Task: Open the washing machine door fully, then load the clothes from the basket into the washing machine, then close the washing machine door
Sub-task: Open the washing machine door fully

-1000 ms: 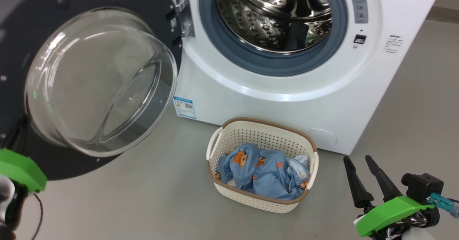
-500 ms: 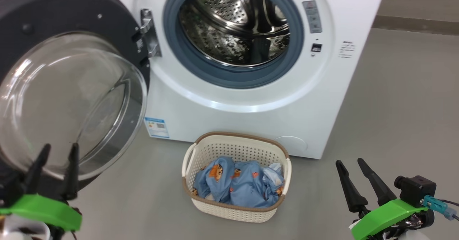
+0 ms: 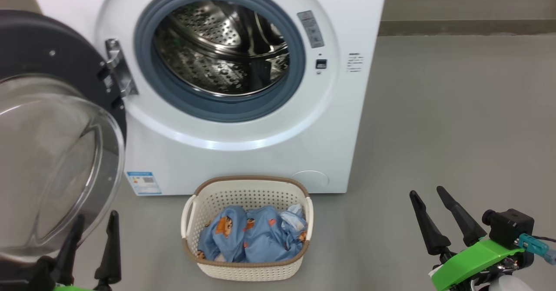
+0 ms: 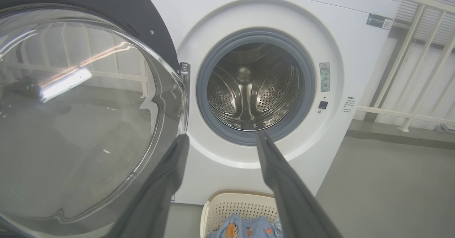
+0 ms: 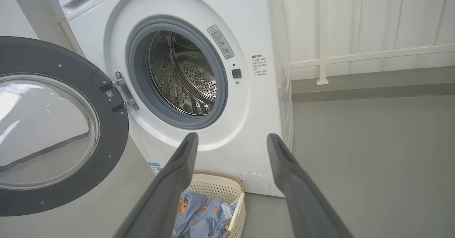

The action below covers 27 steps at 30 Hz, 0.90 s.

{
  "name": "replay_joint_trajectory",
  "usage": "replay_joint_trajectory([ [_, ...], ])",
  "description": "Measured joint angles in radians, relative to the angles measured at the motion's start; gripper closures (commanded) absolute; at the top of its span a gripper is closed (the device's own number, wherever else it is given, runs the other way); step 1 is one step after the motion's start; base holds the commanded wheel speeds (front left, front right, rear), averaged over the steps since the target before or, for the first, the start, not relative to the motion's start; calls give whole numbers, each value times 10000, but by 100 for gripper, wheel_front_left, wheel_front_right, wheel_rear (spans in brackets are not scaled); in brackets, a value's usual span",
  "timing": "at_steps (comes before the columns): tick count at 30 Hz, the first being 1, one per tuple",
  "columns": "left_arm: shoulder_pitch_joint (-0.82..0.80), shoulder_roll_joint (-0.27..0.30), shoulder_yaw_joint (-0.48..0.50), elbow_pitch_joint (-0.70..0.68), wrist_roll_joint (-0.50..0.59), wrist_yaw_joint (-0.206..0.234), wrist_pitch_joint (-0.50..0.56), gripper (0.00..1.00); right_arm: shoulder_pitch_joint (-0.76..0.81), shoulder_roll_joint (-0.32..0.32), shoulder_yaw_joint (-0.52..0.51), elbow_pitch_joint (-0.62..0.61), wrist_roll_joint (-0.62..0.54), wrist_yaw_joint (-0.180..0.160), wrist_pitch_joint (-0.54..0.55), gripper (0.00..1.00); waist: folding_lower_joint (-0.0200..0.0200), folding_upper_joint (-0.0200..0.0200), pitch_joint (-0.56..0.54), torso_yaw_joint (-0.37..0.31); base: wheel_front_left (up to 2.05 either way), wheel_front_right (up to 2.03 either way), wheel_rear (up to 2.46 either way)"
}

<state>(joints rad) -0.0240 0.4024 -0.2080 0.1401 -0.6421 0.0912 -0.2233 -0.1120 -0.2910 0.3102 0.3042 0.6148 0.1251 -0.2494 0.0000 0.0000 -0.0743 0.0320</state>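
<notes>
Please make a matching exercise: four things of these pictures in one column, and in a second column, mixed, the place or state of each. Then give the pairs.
1 washing machine door
2 clothes
3 basket
4 drum

a inside the basket
b bare steel, no garment inside
c swung wide open
d on the floor before the washing machine

Pairs: 1-c, 2-a, 3-d, 4-b

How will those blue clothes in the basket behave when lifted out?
The clothes lie crumpled in soft folds, so they will probably hang floppy. They are bunched together, so one pinch may drag up several pieces. The perforated basket looks light and might shift.
</notes>
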Motion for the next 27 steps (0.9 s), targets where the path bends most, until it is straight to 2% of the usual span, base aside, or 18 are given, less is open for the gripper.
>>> replay_joint_trajectory([
  [6, 350, -322, -52, -77, 35, 58, -157, 0, 1, -217, -81, -180, -15, -2, 0, 0, 0, 0, -115, -660, 0, 0, 0],
  [12, 450, -493, -228, -6, 291, -111, -238, 0, 1, -387, -253, -314, -77, 0, 0, 0, 0, 0, -170, -1038, 0, 0, 0],
  [27, 448, -681, -247, 307, 777, -111, -247, 0, 1, -470, -614, -380, -173, 0, 0, 0, 0, 0, -37, -1055, 0, 0, 0],
])
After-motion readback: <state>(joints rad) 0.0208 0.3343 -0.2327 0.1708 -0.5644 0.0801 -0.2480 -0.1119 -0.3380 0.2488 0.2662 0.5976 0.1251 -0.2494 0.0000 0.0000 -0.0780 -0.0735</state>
